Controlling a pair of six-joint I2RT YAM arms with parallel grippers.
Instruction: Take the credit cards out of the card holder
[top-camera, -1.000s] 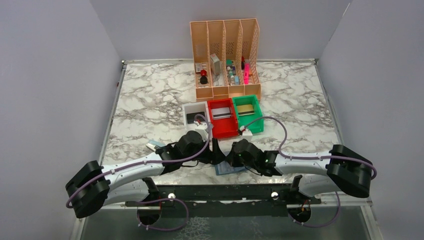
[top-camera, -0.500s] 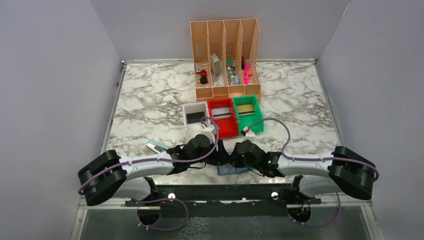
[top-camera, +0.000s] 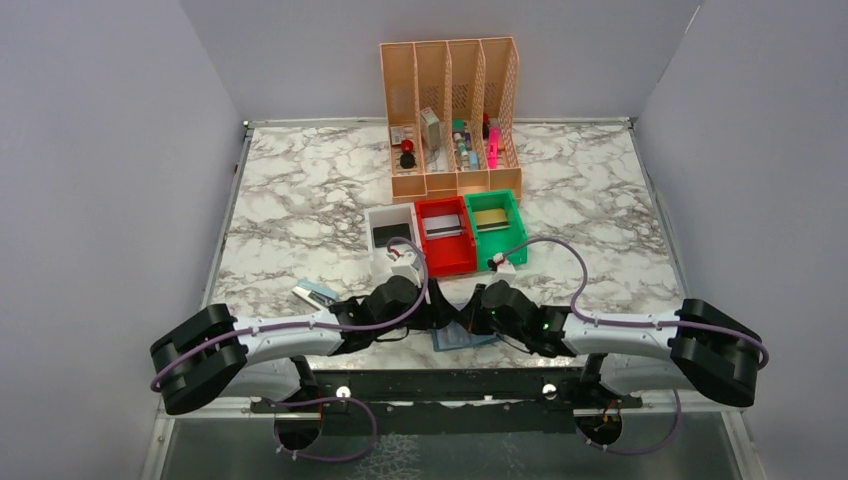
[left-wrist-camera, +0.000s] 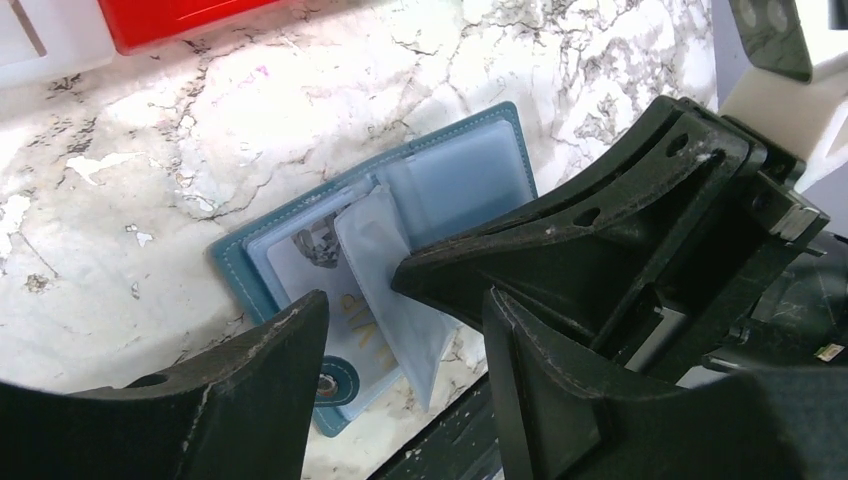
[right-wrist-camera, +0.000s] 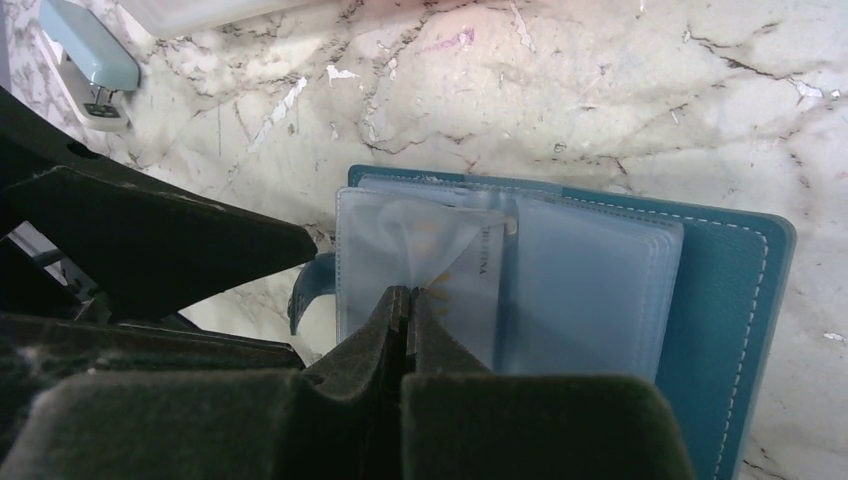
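Note:
The teal card holder (left-wrist-camera: 235, 262) lies open on the marble near the front edge, its light blue inside and clear pockets facing up. In the top view only a corner of the card holder (top-camera: 462, 340) shows under both wrists. A pale credit card (left-wrist-camera: 345, 318) with gold lettering sits in a left-hand pocket; the same credit card (right-wrist-camera: 468, 285) shows through the plastic in the right wrist view. My right gripper (right-wrist-camera: 405, 297) is shut on a clear pocket leaf (left-wrist-camera: 375, 240), lifting it. My left gripper (left-wrist-camera: 405, 300) stands open, its fingers straddling the near half of the holder.
Behind the holder stand a white bin (top-camera: 390, 232), a red bin (top-camera: 445, 238) and a green bin (top-camera: 495, 228), with a tall peach organizer (top-camera: 450, 110) further back. A pale stapler (top-camera: 315, 293) lies to the left. A black rail (top-camera: 440, 385) runs along the table's front edge.
My left arm has slid right and toward the front edge, closer over the holder, and its jaws have narrowed a little. The right gripper has stayed shut on the pocket leaf.

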